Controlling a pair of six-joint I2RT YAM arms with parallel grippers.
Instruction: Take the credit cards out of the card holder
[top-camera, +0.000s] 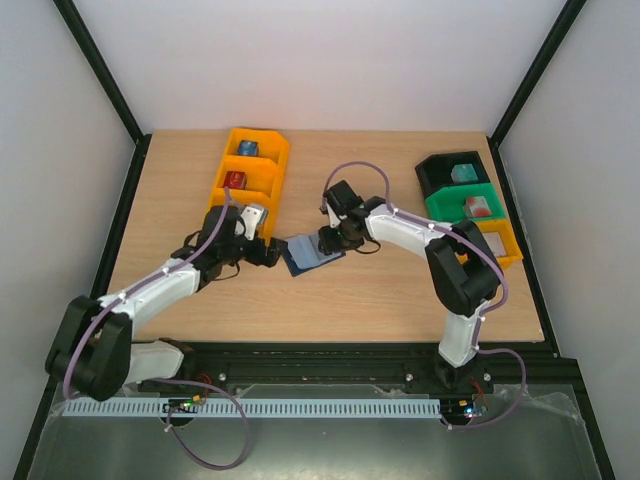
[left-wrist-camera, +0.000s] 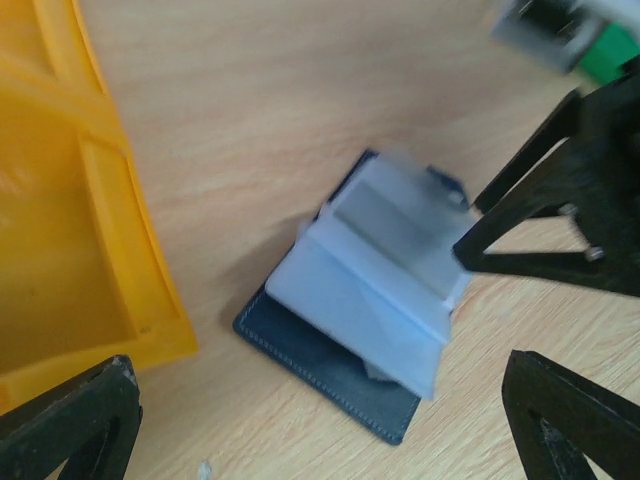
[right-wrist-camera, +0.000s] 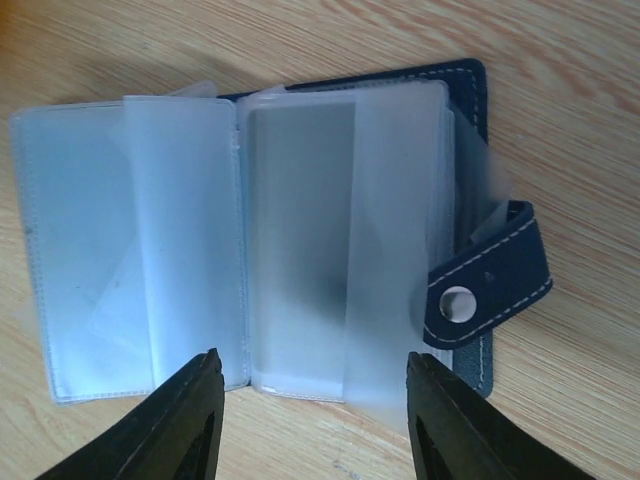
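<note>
1. The holder (top-camera: 308, 254) lies open on the tabletop (top-camera: 400, 290), between your two arms and just in front of the yellow bin (top-camera: 283, 165).
2. The right jaws are parted with nothing between them. They hang directly over the holder's right leaf, near the snap tab (right-wrist-camera: 485, 285).
3. The left jaws are spread wide and empty, just beside the holder's left end.
4. In the right wrist view the holder spreads side to side. Its spine runs straight away from the right jaws, and their gap lies along that long spread. Your right arm (top-camera: 410, 228) is the nearer one, but I judge the next move belongs to the left one.
5. Count: one holder, with several clear sleeves (right-wrist-camera: 130, 240) fanned out. No card lies loose on the tabletop.
6. A grey shape (right-wrist-camera: 300, 250) inside the right sleeve may be a card; you cannot tell from here.
</note>
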